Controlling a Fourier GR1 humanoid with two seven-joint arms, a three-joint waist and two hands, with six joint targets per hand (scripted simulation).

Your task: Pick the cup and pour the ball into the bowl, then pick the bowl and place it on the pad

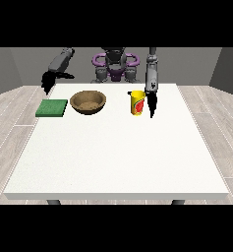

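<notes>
A yellow cup (137,103) is seen upright on the white table (118,157), right of a wooden bowl (88,102) and green pad (52,108). It looks light and rigid, best grasped around its side. The hand at the view's right (152,104) hangs just beside it, fingers straight.

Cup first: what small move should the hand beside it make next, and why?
Probably shift the hand at the view's right sideways onto the yellow cup and close its fingers round it. The cup stands upright and unheld beside that hand, and the wooden bowl waits next to it.
</notes>
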